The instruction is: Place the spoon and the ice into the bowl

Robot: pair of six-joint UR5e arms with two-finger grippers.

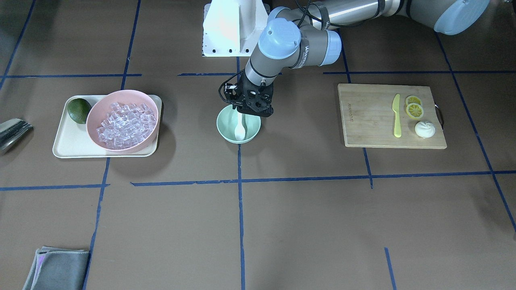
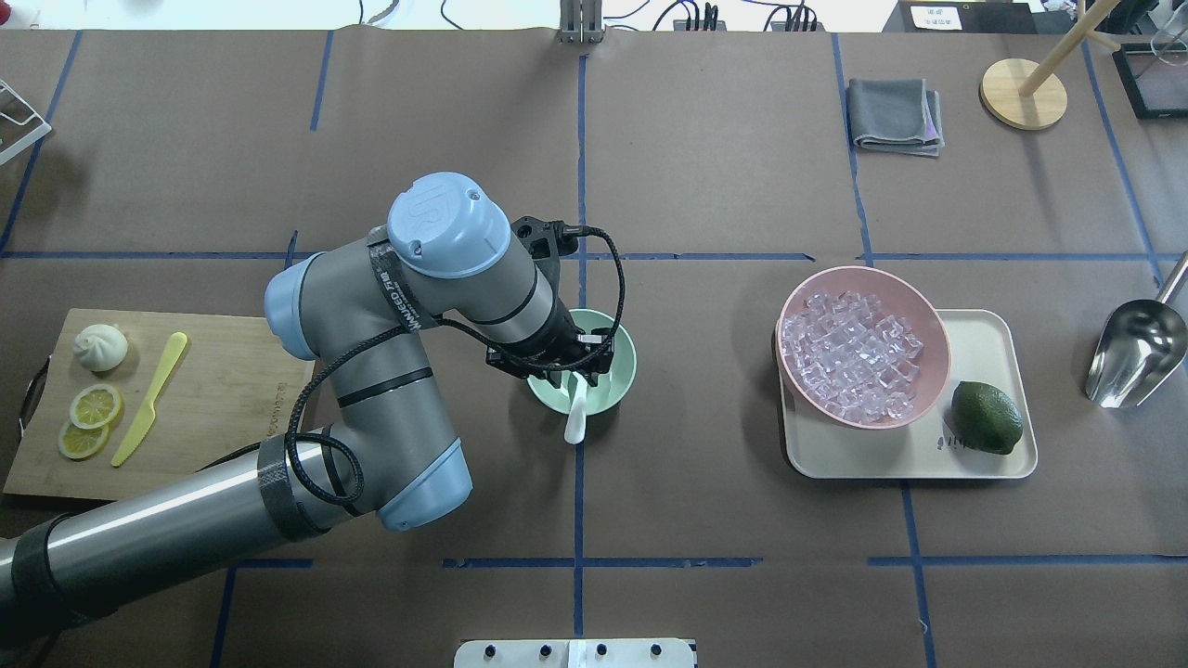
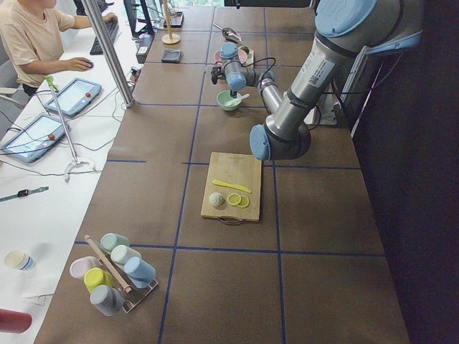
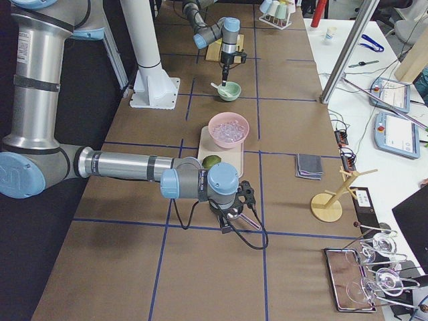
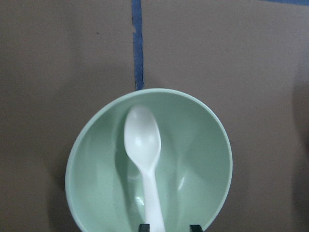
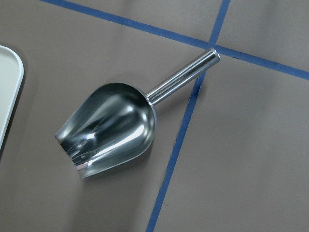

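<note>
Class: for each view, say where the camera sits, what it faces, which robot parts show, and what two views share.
Front-facing: across the table, facing the robot; left arm.
Overhead: above the table, looking down; left arm.
Exterior left: table's left end; left arm nearest.
Exterior right: table's right end; right arm nearest.
Left wrist: above the bowl and spoon; fingers.
Right wrist: above a metal scoop; no robot part.
Shared: front-facing and overhead show the ice.

spoon (image 1: 240, 129) handle top hidden, beneath left tool (image 1: 244, 114)
</note>
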